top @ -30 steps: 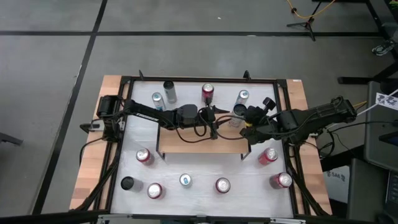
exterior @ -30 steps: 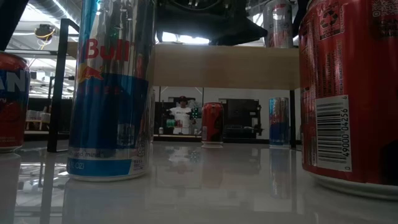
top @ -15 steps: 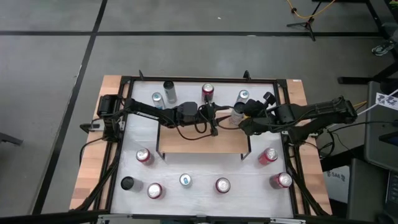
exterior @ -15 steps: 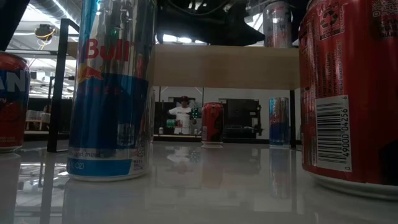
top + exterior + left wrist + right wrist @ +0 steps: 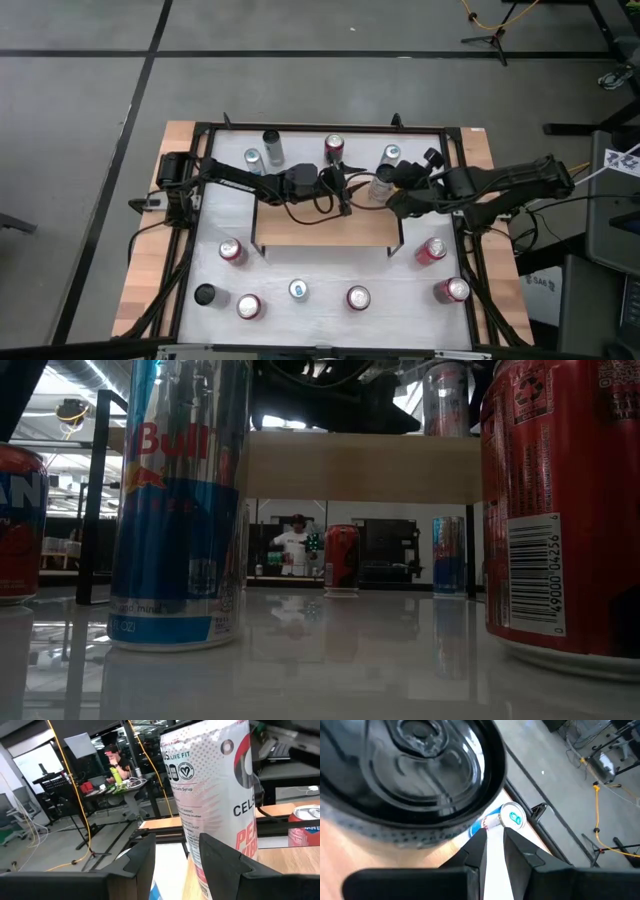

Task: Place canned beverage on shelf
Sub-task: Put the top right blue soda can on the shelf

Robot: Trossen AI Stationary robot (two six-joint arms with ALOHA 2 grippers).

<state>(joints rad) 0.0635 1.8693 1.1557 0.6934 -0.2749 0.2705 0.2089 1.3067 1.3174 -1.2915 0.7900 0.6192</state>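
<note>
High view is showing the left gripper (image 5: 358, 187) reaching in from the left over the far edge of the shelf (image 5: 320, 232), its fingers part open beside a white can (image 5: 380, 182) – the left wrist view is showing that can upright just ahead of the two dark fingers, so the jaws are not gripping it. The right gripper (image 5: 393, 198) is coming in from the right, just beside the same can, with its jaws nearly shut. Its wrist camera is looking down onto the can's lid from very close.

The white can is sitting at the far right corner of the shelf. In the low view it is showing above the right part of the wooden board, with its base at the board's top edge, though whether it is resting there or hanging just above, I cannot tell.

By my judgement the task is nearing its end – the can is reaching its place, and what is remaining is setting it down firmly, letting go and backing both arms away. Other cans are standing on the table (image 5: 300, 265) around the shelf.
</note>
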